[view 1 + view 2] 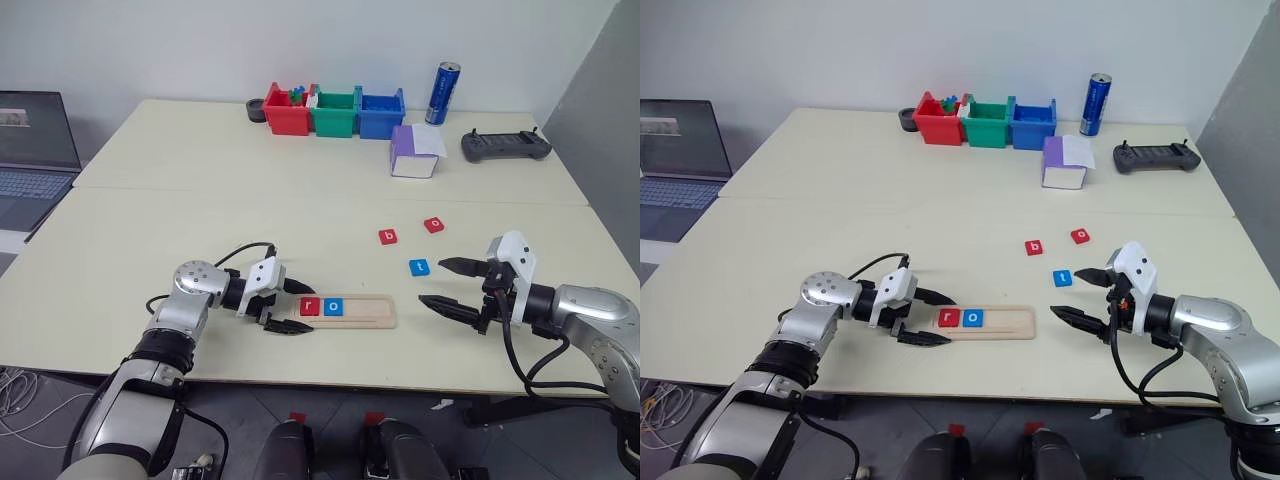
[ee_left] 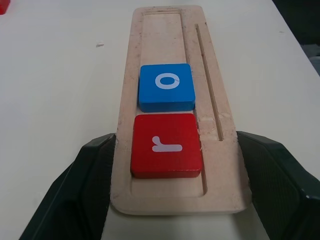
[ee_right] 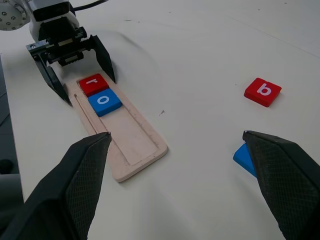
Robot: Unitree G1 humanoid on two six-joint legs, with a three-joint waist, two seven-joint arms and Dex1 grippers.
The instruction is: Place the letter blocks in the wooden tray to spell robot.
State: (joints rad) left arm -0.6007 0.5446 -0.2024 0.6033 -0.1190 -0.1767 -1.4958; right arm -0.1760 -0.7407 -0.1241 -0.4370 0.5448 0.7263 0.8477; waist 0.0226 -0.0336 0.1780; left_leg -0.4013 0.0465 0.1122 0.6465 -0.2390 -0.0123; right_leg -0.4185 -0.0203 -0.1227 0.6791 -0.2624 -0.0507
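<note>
The wooden tray (image 1: 370,312) lies near the table's front edge. In its groove, at the left end, sit a red "r" block (image 1: 310,306) and a blue "o" block (image 1: 333,307) side by side. My left gripper (image 1: 305,307) straddles that left end, one finger pressed against each long side of the tray (image 2: 225,165). Three more letter blocks lie loose to the right: a red "b" (image 1: 388,237), a red "o" (image 1: 433,225) and a blue "t" (image 1: 419,267). My right gripper (image 1: 432,281) hovers open and empty just right of the tray, with the "t" block beside its far finger.
Red (image 1: 287,110), green (image 1: 334,113) and blue (image 1: 381,113) bins stand at the back with a blue can (image 1: 443,93). A purple-and-white box (image 1: 415,152) and a dark controller (image 1: 506,146) lie back right. A laptop (image 1: 35,150) sits off to the left.
</note>
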